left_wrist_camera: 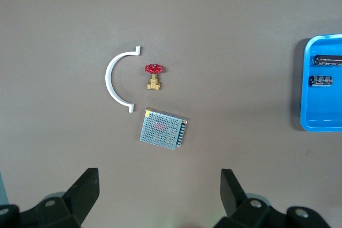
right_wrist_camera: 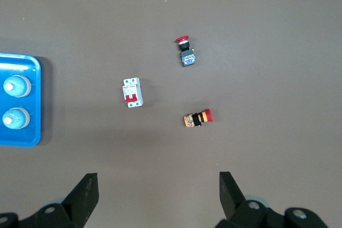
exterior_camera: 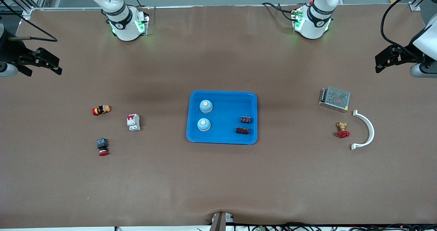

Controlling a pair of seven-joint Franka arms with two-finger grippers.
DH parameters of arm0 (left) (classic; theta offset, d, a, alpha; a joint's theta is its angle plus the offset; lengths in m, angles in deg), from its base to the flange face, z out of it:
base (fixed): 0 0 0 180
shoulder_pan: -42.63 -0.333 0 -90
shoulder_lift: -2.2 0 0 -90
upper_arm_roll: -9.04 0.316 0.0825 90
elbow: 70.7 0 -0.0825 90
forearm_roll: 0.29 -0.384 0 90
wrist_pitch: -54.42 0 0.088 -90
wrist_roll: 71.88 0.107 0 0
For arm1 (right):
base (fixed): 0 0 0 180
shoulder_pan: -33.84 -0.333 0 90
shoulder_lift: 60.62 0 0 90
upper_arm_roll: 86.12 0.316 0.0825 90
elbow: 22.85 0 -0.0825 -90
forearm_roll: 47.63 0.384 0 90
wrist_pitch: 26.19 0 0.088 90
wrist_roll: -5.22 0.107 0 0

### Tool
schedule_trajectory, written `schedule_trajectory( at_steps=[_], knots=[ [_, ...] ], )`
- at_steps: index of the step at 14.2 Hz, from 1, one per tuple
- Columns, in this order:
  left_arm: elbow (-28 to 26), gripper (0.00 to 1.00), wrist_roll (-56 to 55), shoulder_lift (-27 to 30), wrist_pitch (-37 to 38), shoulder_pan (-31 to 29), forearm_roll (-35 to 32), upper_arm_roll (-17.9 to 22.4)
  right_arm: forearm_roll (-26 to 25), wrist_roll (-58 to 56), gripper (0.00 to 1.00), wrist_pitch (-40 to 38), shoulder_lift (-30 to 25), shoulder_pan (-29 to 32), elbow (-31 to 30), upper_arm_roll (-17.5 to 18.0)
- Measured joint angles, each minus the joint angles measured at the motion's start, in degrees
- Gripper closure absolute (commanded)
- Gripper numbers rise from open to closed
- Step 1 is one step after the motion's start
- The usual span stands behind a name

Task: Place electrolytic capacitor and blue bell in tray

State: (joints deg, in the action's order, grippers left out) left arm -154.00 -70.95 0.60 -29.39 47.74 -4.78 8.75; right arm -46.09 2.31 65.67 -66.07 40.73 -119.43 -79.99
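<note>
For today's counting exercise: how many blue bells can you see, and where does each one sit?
2. Both sit in the tray, toward the right arm's end: one blue bell farther from the front camera, the other bell nearer. None appears hidden.

2 blue bells [right_wrist_camera: 16, 86] sit in the tray [right_wrist_camera: 21, 137] (circuit breaker [right_wrist_camera: 132, 92] well apart).

A robotics lab: two arm bases [exterior_camera: 124, 24] bolted to a brown-matted table [exterior_camera: 218, 179].

Light fell evenly and softly from above, leaving the brown table [exterior_camera: 218, 176] moderately bright with a broad, faint darker band across the middle of the frame. Small things cast only short, soft shadows, and the blue tray [exterior_camera: 222, 140] showed no glare. Both wrist views looked slightly dimmer and softer, with the fingers [left_wrist_camera: 80, 196] along the bottom edge dark and a little blurred.
</note>
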Motion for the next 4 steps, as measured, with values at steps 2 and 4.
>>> schedule_trajectory(
  at_steps=[2,4],
  knots=[
    [0.0,0.0,0.0,0.0,0.0,0.0,0.0,0.0,0.0,0.0,0.0,0.0,0.14,0.0,0.0,0.01],
    [0.0,0.0,0.0,0.0,0.0,0.0,0.0,0.0,0.0,0.0,0.0,0.0,0.21,0.0,0.0,0.05]
  ],
)
